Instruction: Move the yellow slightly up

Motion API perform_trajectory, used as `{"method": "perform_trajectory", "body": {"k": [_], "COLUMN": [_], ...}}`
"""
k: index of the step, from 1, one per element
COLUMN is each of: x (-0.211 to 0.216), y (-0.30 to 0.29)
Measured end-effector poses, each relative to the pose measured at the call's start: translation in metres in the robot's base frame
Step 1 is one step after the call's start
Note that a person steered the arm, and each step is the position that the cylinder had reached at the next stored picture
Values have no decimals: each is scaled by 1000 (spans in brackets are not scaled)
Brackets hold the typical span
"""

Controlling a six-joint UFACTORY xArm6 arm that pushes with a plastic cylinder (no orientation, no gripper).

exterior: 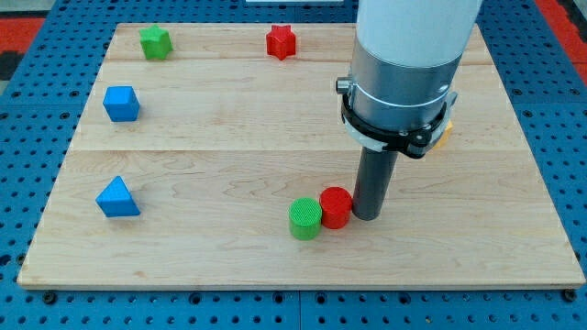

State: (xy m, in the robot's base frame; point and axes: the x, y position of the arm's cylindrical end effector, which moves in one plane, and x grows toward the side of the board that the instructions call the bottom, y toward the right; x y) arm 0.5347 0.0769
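A small part of the yellow block [444, 134] shows at the view's right, mostly hidden behind the arm's grey collar; its shape cannot be made out. My tip [368, 216] rests on the board just right of the red cylinder [337, 207], touching or nearly touching it. The green cylinder [305, 218] sits against the red cylinder's left side. The yellow block lies above and to the right of my tip.
A green block [156, 42] and a red star-shaped block [282, 42] sit near the board's top edge. A blue cube-like block [121, 104] and a blue triangular block [117, 198] sit at the left. The wooden board [211, 147] lies on a blue pegboard.
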Motion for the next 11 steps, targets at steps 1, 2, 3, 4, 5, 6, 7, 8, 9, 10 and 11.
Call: {"method": "perform_trajectory", "body": {"k": [1,2,3,4,5,6,7,8,9,10,11], "x": [0,0,0,0,-34,-66,-95,-89,-89,-89,-100], "y": [0,0,-3,-6,24,63,87,87,91,102,122]}}
